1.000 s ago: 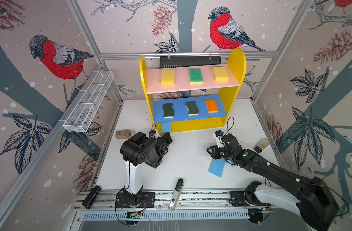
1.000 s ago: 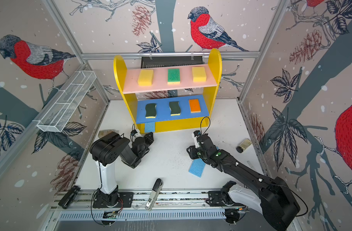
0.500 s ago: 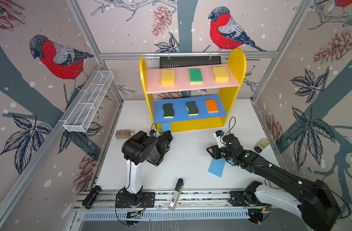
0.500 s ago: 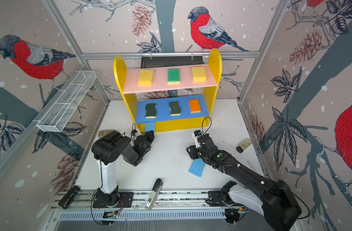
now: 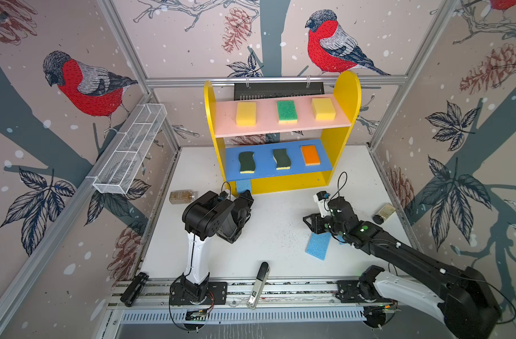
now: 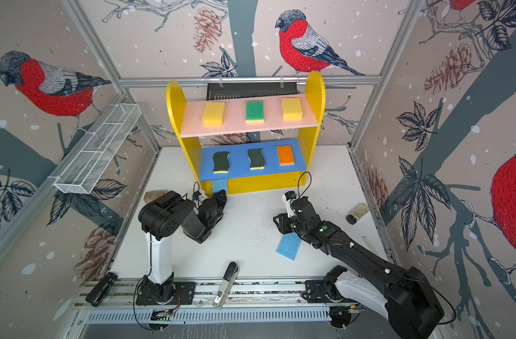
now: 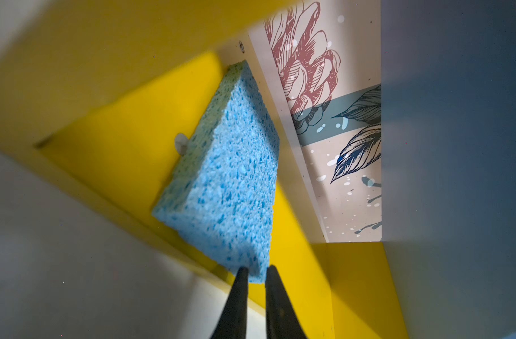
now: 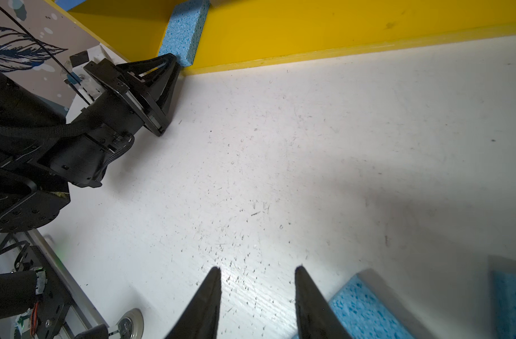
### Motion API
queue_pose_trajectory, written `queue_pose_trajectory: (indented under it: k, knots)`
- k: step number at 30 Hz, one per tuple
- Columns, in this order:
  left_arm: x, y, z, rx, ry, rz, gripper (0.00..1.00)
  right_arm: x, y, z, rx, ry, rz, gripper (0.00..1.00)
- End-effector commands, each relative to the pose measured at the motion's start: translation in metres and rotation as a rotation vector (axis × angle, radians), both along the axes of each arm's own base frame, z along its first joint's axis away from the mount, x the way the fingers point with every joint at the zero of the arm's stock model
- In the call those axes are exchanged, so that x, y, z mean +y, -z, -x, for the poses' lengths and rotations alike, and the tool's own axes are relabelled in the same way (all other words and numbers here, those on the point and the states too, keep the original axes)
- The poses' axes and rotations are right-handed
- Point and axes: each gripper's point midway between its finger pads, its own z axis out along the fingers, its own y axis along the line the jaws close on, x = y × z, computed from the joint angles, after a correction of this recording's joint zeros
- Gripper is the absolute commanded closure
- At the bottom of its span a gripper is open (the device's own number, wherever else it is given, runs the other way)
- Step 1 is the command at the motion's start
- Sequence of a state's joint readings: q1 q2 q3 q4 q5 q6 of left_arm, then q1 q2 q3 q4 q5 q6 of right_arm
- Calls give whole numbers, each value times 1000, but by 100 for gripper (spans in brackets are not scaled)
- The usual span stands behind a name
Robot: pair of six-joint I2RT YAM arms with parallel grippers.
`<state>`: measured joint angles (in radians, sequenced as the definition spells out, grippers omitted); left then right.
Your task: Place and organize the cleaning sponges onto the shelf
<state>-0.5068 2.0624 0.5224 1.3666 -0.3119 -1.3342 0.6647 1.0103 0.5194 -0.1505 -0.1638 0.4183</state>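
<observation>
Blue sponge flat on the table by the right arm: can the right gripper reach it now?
Probably yes: the blue sponge lies free just beside the right gripper, whose jaws stand open and empty.

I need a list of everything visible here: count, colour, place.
shelf: one, yellow, pink and blue boards, at back
yellow sponges: two, yellow, pink board
green sponge: one, green, pink board, middle
dark sponges: two, dark green, blue board
orange sponge: one, orange, blue board
blue sponges: three, light blue, one at shelf base, two on table
bottles: two, brownish, table sides
wire basket: one, white, left wall
device: one, black and white, front edge
left gripper: black, nearly shut, empty, by blue sponge
right gripper: black, open, over table
</observation>
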Motion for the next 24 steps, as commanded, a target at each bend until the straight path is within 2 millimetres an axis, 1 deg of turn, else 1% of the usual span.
queue_pose_trajectory:
  k: [1, 5, 15, 24]
  knots:
    - [5, 23, 4, 74, -18, -23, 85, 3, -6, -1, -20, -6, -22, 57]
    - [11, 24, 5, 89, -54, -18, 85, 3, -7, -1, -21, -6, -28, 57]
    - [6, 17, -8, 78, -68, -19, 85, 3, -8, 0, -22, -9, -34, 56]
    - [9, 19, -6, 90, -114, -20, 85, 3, -7, 2, -20, -12, -37, 55]
